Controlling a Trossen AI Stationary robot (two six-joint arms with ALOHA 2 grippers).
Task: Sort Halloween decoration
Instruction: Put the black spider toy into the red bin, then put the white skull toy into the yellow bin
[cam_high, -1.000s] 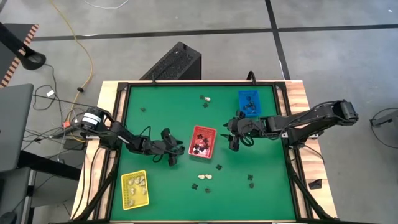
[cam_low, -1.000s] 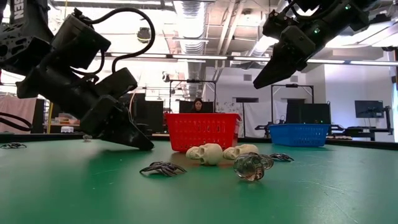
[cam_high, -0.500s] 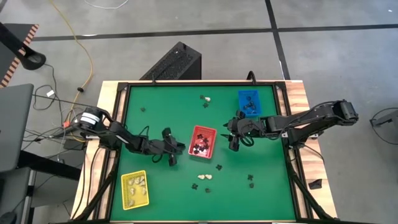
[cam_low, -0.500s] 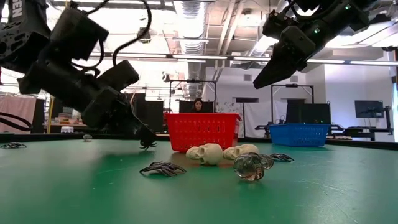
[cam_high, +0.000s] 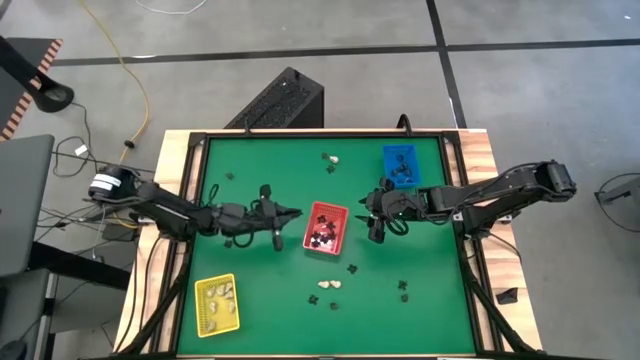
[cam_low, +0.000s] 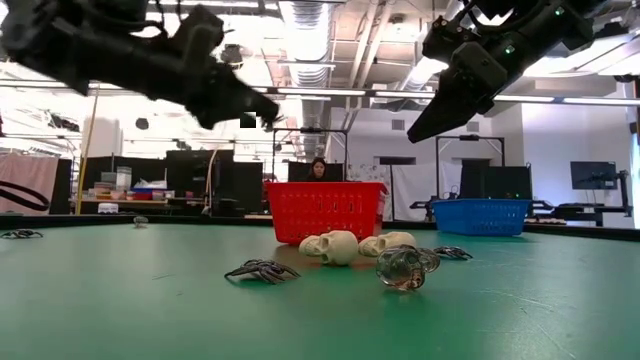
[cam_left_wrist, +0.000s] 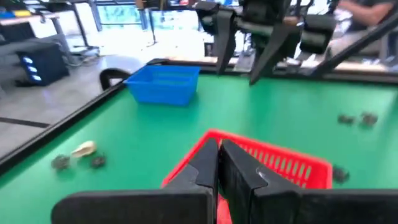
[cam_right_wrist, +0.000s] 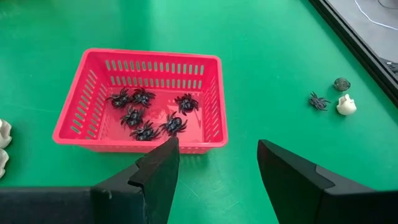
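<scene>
The Halloween decoration lies scattered on the green table: cream skulls (cam_low: 340, 246), black spiders (cam_low: 262, 271) and a greyish lump (cam_low: 403, 268) near the front, with more pieces (cam_high: 330, 158) at the far side. Several spiders (cam_right_wrist: 146, 115) lie in the red tray (cam_high: 325, 228). My left gripper (cam_high: 292, 214) hangs shut above the table, just left of the red tray, with a small dark spider at its tips. My right gripper (cam_high: 375, 232) hovers open right of the red tray, holding nothing. My left gripper pinches a small black spider (cam_low: 271, 118) at the free ends of its two fingers. The fingers lie nearly level and point toward the table's right side. The spider is lifted well clear of the table. In the left wrist view the shut fingers (cam_left_wrist: 208, 168) hide it.
A blue tray (cam_high: 400, 165) stands at the far right and a yellow tray (cam_high: 217, 302) with cream pieces at the near left. A black frame (cam_high: 200, 200) rims the table. A person sits in the room behind the table (cam_low: 318, 168).
My left gripper has risen from the table surface and gone toward the far edge and the red tray, tipping from a downward slant to nearly level. The small spider at its tips has come up off the table with it.
</scene>
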